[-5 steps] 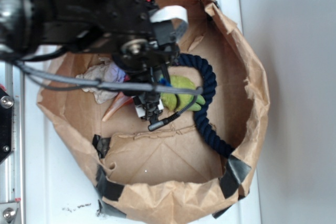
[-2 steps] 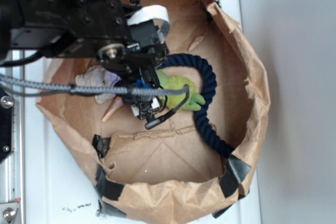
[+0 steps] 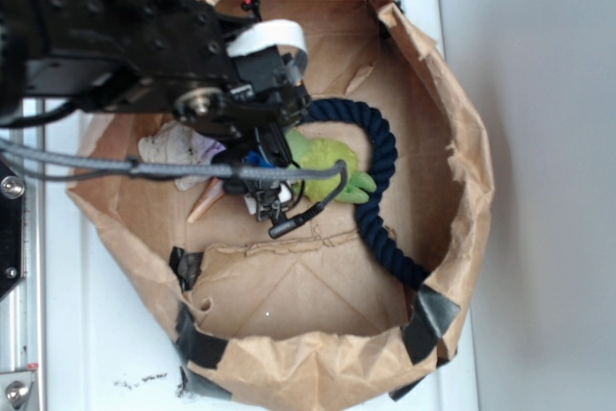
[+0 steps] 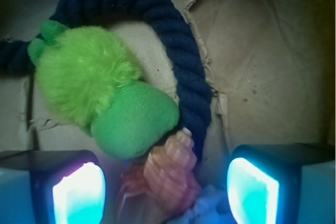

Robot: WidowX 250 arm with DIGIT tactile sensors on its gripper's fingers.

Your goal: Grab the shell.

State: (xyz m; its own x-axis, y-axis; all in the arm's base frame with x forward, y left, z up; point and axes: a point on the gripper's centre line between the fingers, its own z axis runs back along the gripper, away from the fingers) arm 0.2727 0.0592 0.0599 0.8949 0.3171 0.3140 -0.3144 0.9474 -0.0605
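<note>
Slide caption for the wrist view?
Open gripper above the shell, beside green plush toy and navy rope.

Glossy orange-tan on the shell, with a ridged cream tip. Fuzzy lime green on the plush toy, deep navy on the twisted rope, off-white on the cloth wad. Plain kraft brown on the paper bag with black tape patches, glowing cyan on the black jaws' pads, white on the surface.
</note>
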